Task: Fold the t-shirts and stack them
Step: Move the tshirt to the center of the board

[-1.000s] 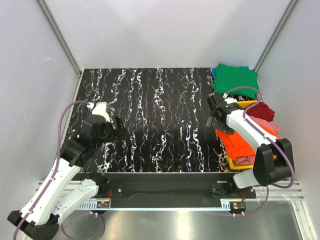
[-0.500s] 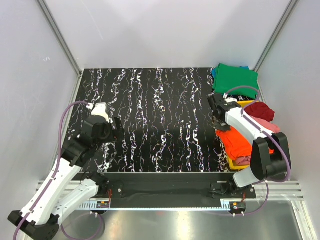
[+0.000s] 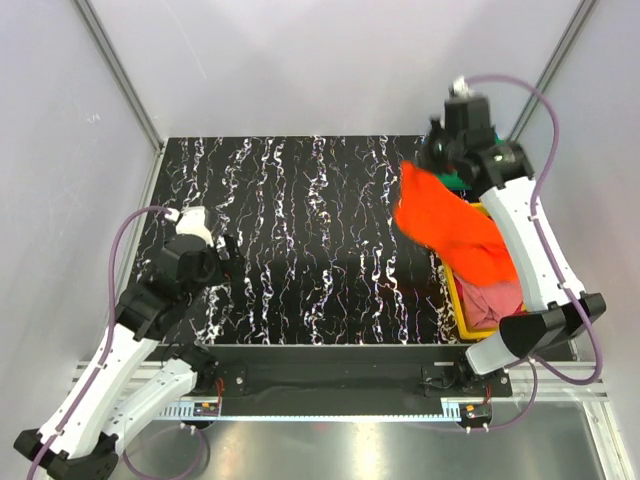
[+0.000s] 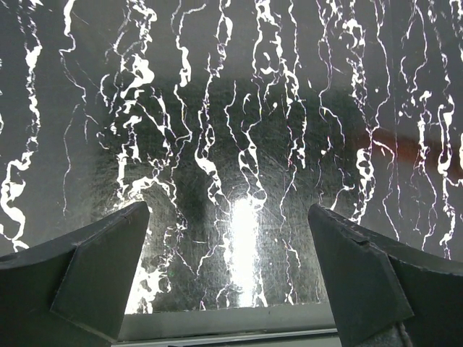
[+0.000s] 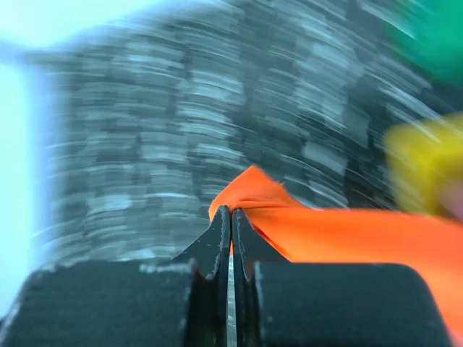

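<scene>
My right gripper (image 3: 428,163) is raised high over the table's back right and shut on a corner of the bright orange t-shirt (image 3: 446,226). The shirt hangs from it in a slanted sheet down toward the yellow tray (image 3: 461,318). In the blurred right wrist view the fingertips of the right gripper (image 5: 231,211) pinch an orange t-shirt (image 5: 329,231) fold tight. A pink t-shirt (image 3: 492,300) lies in the tray. A green t-shirt (image 5: 432,36) shows as a blur at the upper right. My left gripper (image 3: 226,254) hovers well above the table's left side, and the left gripper (image 4: 228,217) is wide open with nothing in it.
The black table with white marbling (image 3: 310,230) spreads between the arms. White walls and metal posts close in the back and sides. The table's near edge (image 4: 231,322) shows just under the left fingers.
The right gripper shut on the orange t-shirt in the tray, then swung up and back, pulling the shirt out into the air. The left arm has shifted only slightly.
</scene>
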### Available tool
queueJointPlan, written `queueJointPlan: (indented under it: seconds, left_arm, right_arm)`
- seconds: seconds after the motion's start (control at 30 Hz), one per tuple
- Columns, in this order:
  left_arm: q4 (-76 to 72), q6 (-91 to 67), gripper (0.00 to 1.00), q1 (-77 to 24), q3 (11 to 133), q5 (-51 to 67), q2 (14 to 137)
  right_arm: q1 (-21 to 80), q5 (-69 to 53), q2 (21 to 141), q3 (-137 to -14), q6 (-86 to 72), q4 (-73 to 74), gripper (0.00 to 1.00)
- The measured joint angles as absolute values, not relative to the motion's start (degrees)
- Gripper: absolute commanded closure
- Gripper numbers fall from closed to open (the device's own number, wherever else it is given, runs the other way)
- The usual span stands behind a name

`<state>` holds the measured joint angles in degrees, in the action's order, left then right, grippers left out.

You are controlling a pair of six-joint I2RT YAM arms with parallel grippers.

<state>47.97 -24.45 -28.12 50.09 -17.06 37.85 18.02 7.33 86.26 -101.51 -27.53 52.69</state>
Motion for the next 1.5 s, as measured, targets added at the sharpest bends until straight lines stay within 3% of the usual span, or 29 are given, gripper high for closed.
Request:
queueJointPlan:
  seconds: [0.1,0.13,0.23,0.27,0.37,0.5,0.63,0.83,1.0,1.2,1.5]
  left_arm:
    - [47.97,-24.47,0.01,-28.12,50.0,-17.69,36.69]
    - [47.94,-24.47,0.01,-28.08,50.0,-17.93,36.23]
    - [47.97,-24.69,0.01,-27.97,50.0,-18.55,35.31]
    - [47.97,-24.75,0.01,-27.94,50.0,-18.76,35.22]
    - [47.97,-25.06,0.01,-27.79,50.0,-19.31,35.22]
    - [47.97,-25.39,0.01,-27.73,50.0,-20.14,34.61]
    - [47.99,-25.8,0.01,-27.73,50.0,-21.08,33.39]
    - [48.21,-27.31,0.01,-25.56,50.3,-24.75,37.32]
    - [46.11,-27.79,0.01,-17.08,56.25,-23.07,54.17]
    - [39.97,-30.39,0.03,-2.55,70.46,-15.68,83.05]
    - [39.55,-34.33,0.08,3.57,86.87,-12.23,112.09]
  right_arm:
    - [22.39,-5.13,90.56,-119.42,-27.57,49.45,1.0]
    - [24.18,-8.78,92.51,-125.51,-27.83,48.47,0.91]
    - [27.75,-15.97,99.11,-138.89,-29.63,47.37,0.33]
    - [28.27,-17.45,101.03,-140.9,-30.13,46.89,0.3]
    - [29.21,-18.9,105.36,-139.44,-30.3,46.57,0.29]
    - [30.0,-14.76,107.53,-123.26,-31.33,45.5,0.3]
    - [30.17,-9.63,105.36,-104.31,-32.4,43.75,0.26]
    - [30.17,-8.19,95.98,-86.65,-33.39,40.01,0.26]
    - [30.22,-8.47,86.7,-76.62,-34.09,35.79,0.26]
    - [30.22,-9.21,82.32,-69.58,-34.2,32.6,0.26]
    - [30.22,-11.0,73.23,-63.94,-34.17,31.38,0.25]
